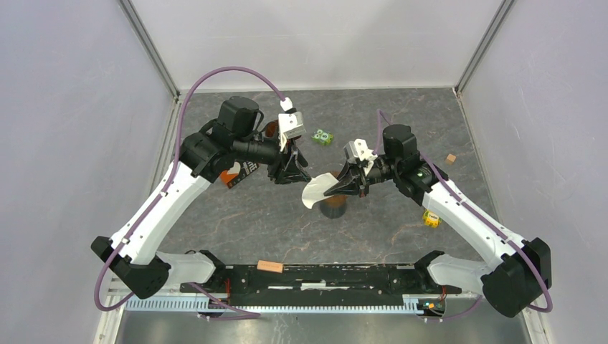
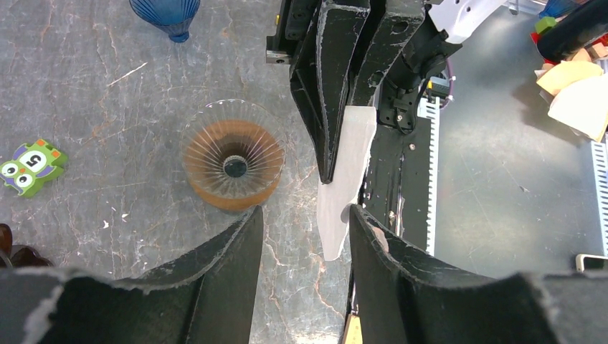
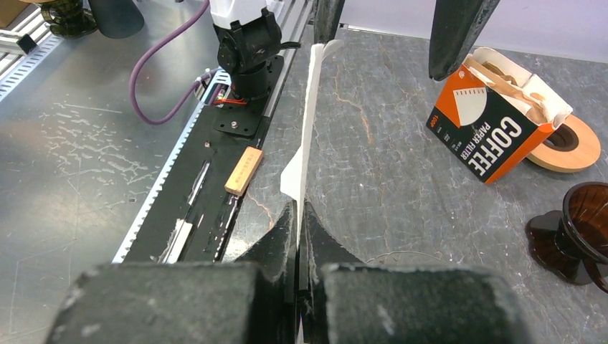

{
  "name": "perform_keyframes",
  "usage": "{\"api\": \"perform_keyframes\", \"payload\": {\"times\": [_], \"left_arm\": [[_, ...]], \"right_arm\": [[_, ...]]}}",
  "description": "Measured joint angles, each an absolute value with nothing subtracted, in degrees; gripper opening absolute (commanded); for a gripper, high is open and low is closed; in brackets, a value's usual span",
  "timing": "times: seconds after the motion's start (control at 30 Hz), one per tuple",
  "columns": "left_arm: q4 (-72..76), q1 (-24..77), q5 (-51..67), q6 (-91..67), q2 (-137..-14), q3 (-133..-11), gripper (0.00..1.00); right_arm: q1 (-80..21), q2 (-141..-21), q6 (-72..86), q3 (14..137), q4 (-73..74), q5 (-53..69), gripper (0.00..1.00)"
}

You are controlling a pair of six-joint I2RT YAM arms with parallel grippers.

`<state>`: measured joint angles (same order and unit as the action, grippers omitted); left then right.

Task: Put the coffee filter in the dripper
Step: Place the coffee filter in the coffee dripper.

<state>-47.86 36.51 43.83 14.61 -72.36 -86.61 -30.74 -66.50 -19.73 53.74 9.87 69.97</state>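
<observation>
Printed on one orange box point(image 3: 495, 122): "COFFEE PAPER FILTER". Marked "5" on one green block point(image 2: 32, 166). Counted: one white coffee filter point(image 3: 308, 122) out of the box, and three drippers: one clear dripper point(image 2: 233, 165), one blue dripper point(image 2: 168, 14), one dark brown dripper point(image 3: 573, 229). Pinched flat by its edge in the right gripper point(image 3: 300, 215), jaws tight on the paper, held in the air just beside the clear dripper, not inside. Around the filter's lower end, left gripper point(image 2: 305, 215) with jaws about half apart; contact impossible to tell.
</observation>
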Motion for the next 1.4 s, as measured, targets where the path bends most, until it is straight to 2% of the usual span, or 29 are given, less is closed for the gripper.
{"api": "perform_keyframes", "payload": {"times": [0.77, 1.13, 1.4], "left_arm": [[-47.83, 37.47, 43.55, 14.68, -72.49, -86.61, 0.53], [-47.92, 37.47, 43.51, 17.06, -70.94, -86.59, 0.55], [-48.10, 38.28, 46.78, 18.09, -70.54, -83.94, 0.56]], "right_arm": [[-30.68, -66.61, -15.38, 52.77, 5.28, 70.78, 0.00], [-30.63, -66.61, -27.99, 52.66, 15.11, 70.28, 0.00], [-30.63, -67.02, -30.33, 52.66, 16.88, 70.39, 0.00]]}}
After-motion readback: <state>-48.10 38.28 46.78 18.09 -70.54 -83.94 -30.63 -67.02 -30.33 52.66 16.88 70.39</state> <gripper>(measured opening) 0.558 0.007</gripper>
